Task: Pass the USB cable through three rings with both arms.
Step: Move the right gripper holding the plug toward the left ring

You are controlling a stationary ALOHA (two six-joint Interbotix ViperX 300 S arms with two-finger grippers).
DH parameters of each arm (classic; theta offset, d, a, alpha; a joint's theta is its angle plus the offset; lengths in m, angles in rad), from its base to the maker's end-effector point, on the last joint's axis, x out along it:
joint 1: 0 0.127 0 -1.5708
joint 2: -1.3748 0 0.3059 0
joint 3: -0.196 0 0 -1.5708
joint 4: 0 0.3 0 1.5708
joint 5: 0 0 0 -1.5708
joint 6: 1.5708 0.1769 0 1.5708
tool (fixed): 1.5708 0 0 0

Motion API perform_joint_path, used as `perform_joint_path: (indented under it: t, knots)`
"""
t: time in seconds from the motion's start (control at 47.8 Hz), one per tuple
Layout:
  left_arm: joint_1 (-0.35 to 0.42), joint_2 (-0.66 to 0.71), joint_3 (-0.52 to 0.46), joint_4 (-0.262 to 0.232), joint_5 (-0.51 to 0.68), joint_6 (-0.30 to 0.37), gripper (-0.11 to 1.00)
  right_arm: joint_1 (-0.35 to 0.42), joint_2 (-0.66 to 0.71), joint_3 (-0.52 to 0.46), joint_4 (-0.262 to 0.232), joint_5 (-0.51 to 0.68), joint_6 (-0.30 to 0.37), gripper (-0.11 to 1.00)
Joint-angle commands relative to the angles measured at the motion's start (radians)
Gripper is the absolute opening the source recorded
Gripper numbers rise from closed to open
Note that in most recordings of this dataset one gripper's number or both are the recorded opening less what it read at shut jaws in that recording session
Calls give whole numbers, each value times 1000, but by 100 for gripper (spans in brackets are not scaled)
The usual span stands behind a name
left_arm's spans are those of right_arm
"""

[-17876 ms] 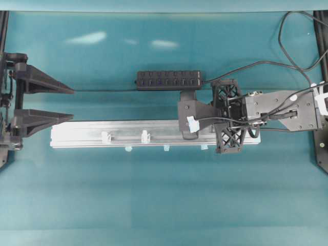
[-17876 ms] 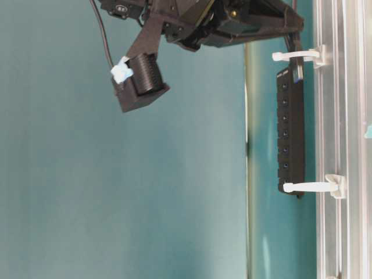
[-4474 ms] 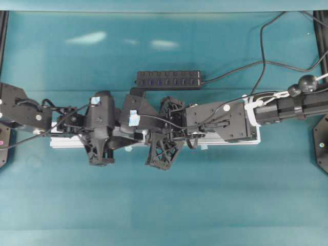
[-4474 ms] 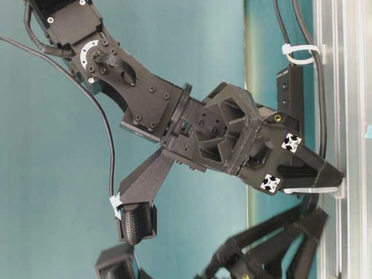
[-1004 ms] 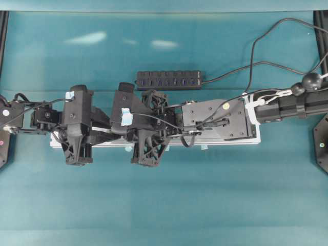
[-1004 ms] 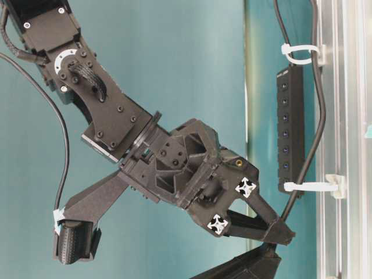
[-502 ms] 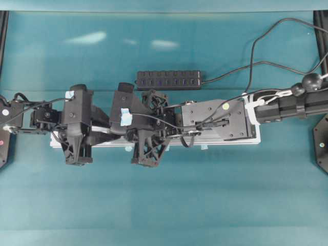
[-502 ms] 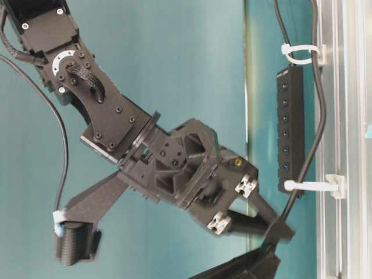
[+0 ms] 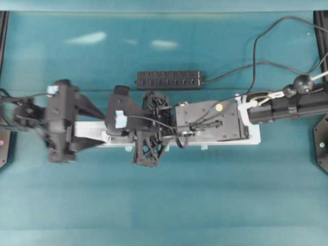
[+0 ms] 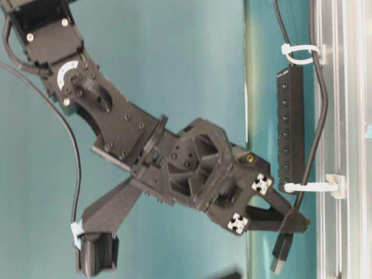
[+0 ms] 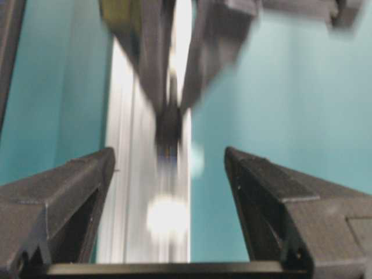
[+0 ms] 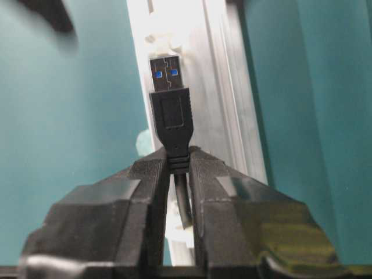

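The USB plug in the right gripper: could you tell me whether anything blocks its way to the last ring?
Nothing visible does: the USB plug juts from the right gripper toward the ring, with bare rail between.

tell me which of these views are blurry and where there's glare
Left wrist view: heavy motion blur, the rail smeared, a blurred white ring on it, the right end effector ahead soft. Right wrist view: the USB plug sharp, the rail behind washed out. Overhead view: the left arm smeared, two pale reflections on the table. Table-level view: mostly crisp.
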Motion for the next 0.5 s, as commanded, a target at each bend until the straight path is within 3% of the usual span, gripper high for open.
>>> perform_joint_path:
  t: [0.0, 0.251, 0.481]
  knots:
    - [5, -91, 8, 2, 84, -2, 81, 3, 3, -40, -3, 14, -9, -7]
    - [11, -337, 64, 2, 236, -43, 80, 3, 49, -97, -2, 91, -11, -7]
    - [11, -391, 75, 2, 284, -58, 80, 5, 81, -135, -2, 133, -12, -7]
